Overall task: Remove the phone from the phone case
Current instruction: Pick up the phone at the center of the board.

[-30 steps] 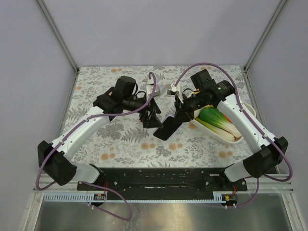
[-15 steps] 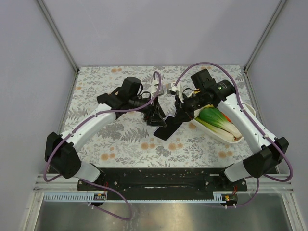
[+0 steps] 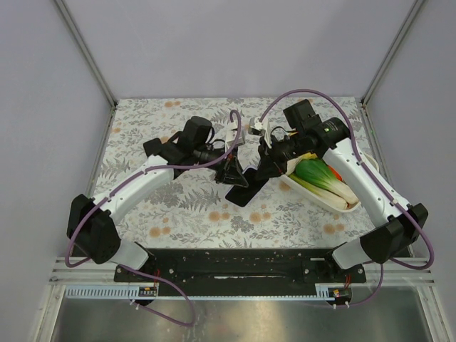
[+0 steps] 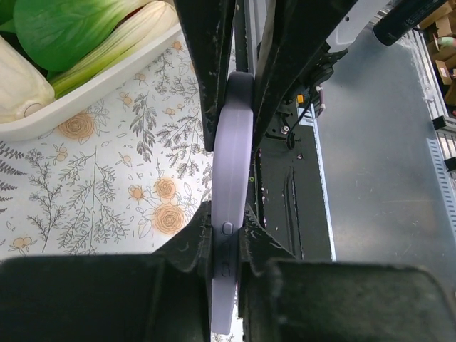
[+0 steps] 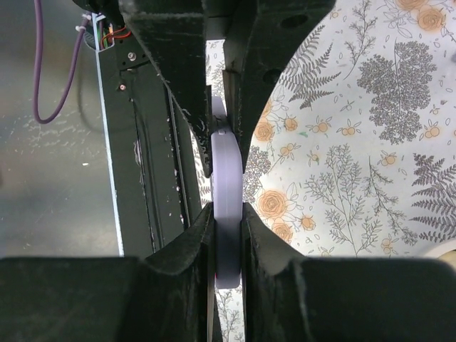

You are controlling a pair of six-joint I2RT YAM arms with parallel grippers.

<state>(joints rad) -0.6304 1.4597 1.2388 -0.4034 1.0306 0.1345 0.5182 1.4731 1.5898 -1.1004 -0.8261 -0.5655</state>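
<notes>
I see the bench (image 3: pixel 178 214) below the fingers and a tray (image 4: pixel 85 89) beside them. The phone (image 3: pixel 246 189), in its lilac case (image 4: pixel 229 178), sits edge-on, clamped between my left fingers (image 4: pixel 189 249) and my right fingers (image 5: pixel 187 246).

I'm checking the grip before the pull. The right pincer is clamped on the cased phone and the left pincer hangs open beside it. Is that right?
Not quite. The left pincer is not open: the left wrist view shows it shut on the edge of the cased phone. The right pincer is clamped on it, as you said.
</notes>
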